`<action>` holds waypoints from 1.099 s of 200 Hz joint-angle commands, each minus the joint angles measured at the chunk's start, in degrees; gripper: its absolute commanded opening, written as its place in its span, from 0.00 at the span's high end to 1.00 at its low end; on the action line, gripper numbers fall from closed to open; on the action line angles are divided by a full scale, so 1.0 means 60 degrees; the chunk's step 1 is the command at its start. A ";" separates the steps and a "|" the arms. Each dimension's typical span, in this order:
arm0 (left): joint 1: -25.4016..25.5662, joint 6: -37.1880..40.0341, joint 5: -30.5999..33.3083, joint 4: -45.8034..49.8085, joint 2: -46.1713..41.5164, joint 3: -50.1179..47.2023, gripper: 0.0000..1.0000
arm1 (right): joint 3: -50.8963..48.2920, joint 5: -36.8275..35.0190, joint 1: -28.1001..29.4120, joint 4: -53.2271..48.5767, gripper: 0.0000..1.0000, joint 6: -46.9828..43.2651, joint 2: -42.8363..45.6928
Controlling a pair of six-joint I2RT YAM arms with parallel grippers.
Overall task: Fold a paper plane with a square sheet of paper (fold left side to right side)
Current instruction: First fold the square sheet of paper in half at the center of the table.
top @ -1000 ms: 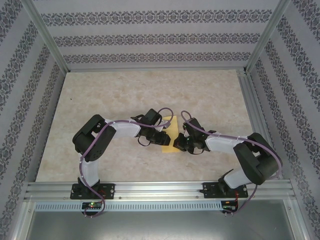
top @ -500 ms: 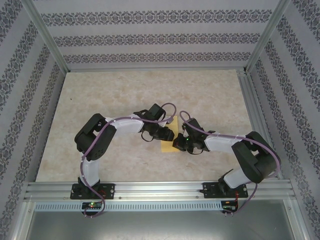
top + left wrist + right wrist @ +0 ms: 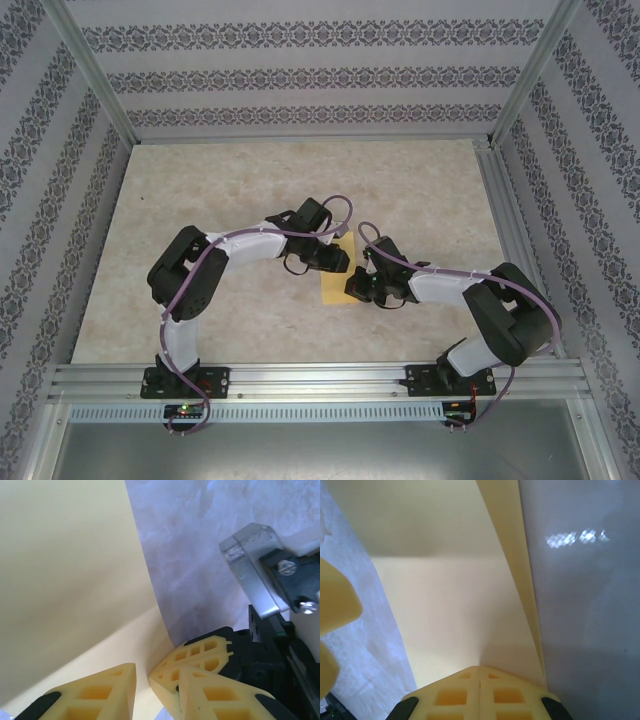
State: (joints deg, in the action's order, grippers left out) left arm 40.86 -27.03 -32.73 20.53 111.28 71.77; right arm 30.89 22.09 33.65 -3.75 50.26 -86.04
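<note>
- Three walls (image 3: 300, 75) with bands of dark patterned wallpaper closed the scene in at 9, 12 and 3 o'clock, with metal frame posts (image 3: 90, 70) at the corners.
- Pale and marbled, the desk (image 3: 200, 200) filled the floor of that enclosure, with a metal rail (image 3: 320, 380) along its 6 o'clock edge.
- From bases on that rail, the left arm (image 3: 190, 285) and the right arm (image 3: 500, 315) bent inward, wrists meeting just off the desk's centre toward 4 o'clock.
- Between the two wrists lay the square sheet of paper (image 3: 333, 288), yellow-orange, seen from above as a narrow strip running from 12 to 6 o'clock.
- Seen from the left wrist, the sheet (image 3: 65, 580) rose as a broad shaded flap at 10 o'clock, its curved edge dropping toward the fingers.
- Seen from the right wrist, the sheet (image 3: 450, 610) lay flat in the middle, with the lower layer's edge showing along its 1 o'clock side.
- At the sheet's 11 o'clock end stood the left end effector (image 3: 338, 262); from its own camera (image 3: 142, 685) the yellow fingers (image 3: 95, 697) were a little spread, paper visible in the gap, though contact with it could not be judged.
- At the sheet's 3 o'clock edge, the right end effector (image 3: 352, 287) had its fingers pressed together (image 3: 479, 680), with their joined tips on the flat part of the sheet.
</note>
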 commanded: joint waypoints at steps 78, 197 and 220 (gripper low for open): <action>-0.0666 0.0781 0.0123 -0.0815 0.0665 -0.0417 0.72 | -0.0359 -0.0971 0.0044 -0.1299 0.99 -0.0400 -0.0223; -0.1023 0.0853 0.0559 -0.1038 0.1209 0.0127 0.69 | -0.0205 -0.1139 0.0076 -0.1715 0.99 -0.0656 -0.0389; -0.1096 0.0929 0.0621 -0.0837 0.1308 0.0419 0.69 | -0.0213 -0.1141 0.0089 -0.1720 0.99 -0.0657 -0.0405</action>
State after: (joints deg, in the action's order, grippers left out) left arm 36.73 -23.79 -33.21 15.97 116.92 71.83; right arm 31.51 20.71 33.76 -4.91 47.86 -86.06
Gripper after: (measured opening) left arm 0.307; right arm 0.044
